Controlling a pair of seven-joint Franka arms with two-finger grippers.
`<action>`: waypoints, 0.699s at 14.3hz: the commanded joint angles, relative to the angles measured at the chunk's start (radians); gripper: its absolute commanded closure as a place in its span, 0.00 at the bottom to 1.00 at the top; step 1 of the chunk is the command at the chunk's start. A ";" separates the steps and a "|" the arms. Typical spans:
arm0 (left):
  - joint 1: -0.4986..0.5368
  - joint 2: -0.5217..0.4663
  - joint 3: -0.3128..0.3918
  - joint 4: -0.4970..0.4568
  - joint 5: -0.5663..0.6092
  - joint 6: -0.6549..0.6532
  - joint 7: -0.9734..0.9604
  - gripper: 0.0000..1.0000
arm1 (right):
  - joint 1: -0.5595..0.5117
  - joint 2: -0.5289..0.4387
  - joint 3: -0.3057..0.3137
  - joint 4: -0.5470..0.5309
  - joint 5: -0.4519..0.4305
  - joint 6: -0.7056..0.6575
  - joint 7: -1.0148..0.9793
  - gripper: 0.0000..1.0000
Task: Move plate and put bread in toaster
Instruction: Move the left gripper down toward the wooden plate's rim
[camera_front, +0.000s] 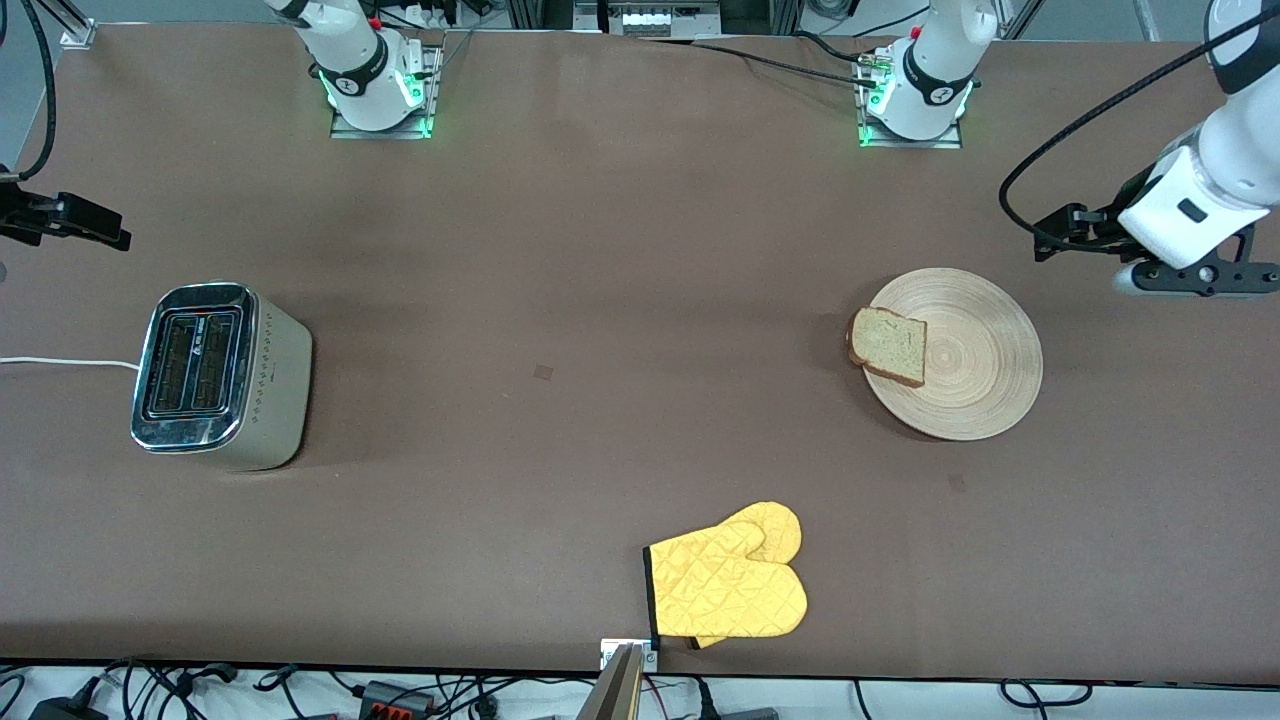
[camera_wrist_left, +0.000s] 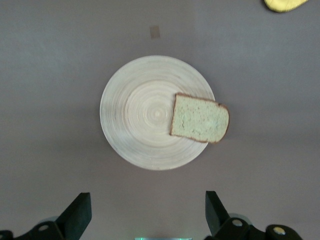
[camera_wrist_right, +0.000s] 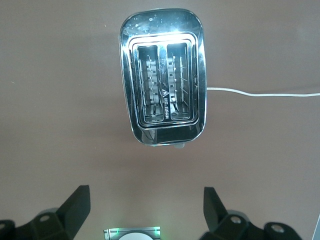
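— Both pincers? 
— Left gripper (camera_wrist_left: 145, 215) and right gripper (camera_wrist_right: 145, 210): fingers spread wide, holding nothing, each hovering over bare table.

— Objects? 
— Round ring-grained wooden plate (camera_front: 975, 385), centre-right of frame; speckled squarish bread (camera_front: 889, 345) overhanging its rim. Shiny boxy toaster (camera_front: 215, 372), centre-left. Quilted yellow mitt (camera_front: 730, 585), bottom centre.

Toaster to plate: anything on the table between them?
Nothing. In the front view only bare brown tabletop runs from the toaster to the plate; the oven mitt lies nearer the camera.
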 joint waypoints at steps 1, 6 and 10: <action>-0.009 0.062 0.004 0.096 0.006 -0.053 0.007 0.00 | -0.005 0.006 0.003 0.016 -0.002 -0.012 0.011 0.00; 0.036 0.188 0.019 0.168 0.009 -0.056 0.010 0.00 | -0.005 0.006 0.003 0.016 -0.002 -0.014 0.011 0.00; 0.146 0.243 0.019 0.168 -0.044 -0.045 0.080 0.00 | -0.006 0.006 0.003 0.016 -0.002 -0.014 0.011 0.00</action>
